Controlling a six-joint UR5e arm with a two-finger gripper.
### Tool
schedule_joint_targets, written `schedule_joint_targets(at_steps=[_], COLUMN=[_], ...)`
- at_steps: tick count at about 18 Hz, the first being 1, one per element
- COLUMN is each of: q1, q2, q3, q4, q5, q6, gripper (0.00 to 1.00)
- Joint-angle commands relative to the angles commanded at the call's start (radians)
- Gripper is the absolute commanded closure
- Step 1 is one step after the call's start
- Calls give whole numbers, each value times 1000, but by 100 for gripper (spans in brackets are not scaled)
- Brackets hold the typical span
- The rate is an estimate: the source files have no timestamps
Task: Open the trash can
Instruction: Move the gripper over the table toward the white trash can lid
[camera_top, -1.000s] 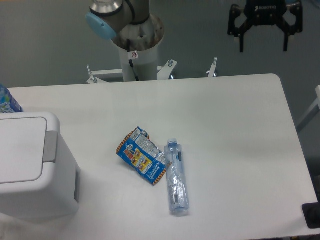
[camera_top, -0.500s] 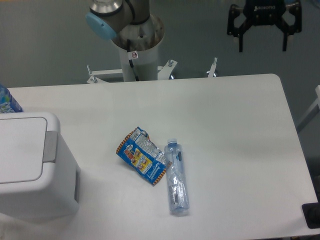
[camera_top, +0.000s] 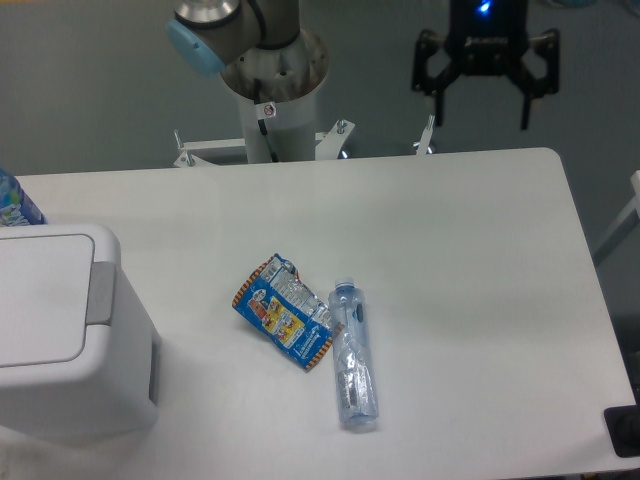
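Note:
The trash can (camera_top: 60, 335) is a large white boxy bin at the left edge of the table, its flat lid down, with a grey push tab (camera_top: 99, 293) on its right side. My gripper (camera_top: 481, 108) hangs open and empty above the far edge of the table, at the upper right, far from the bin.
A crumpled blue snack bag (camera_top: 285, 312) and a clear plastic bottle (camera_top: 353, 356) lie side by side mid-table. The arm's base column (camera_top: 272, 100) stands behind the far edge. A blue object (camera_top: 12, 202) peeks in behind the bin at the left.
My gripper has moved left and slightly down, from the top right corner toward the table's far edge. The bin, bag and bottle have not moved.

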Motion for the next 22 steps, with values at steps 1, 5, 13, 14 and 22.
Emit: schedule_joint_targets(at_steps=[1,5,13,14,22], q1=[-17,-115,-304,-327,-463], q2=[0,-37,-117,-129,-218], q3=[-5,-8,0,3,43], q4=[18,132,198,212,305], q5=[-2,-3,-3,-5,-2], q6=[-74,-313,-672,-677,-827], gripper=[0,0,0,0,0])
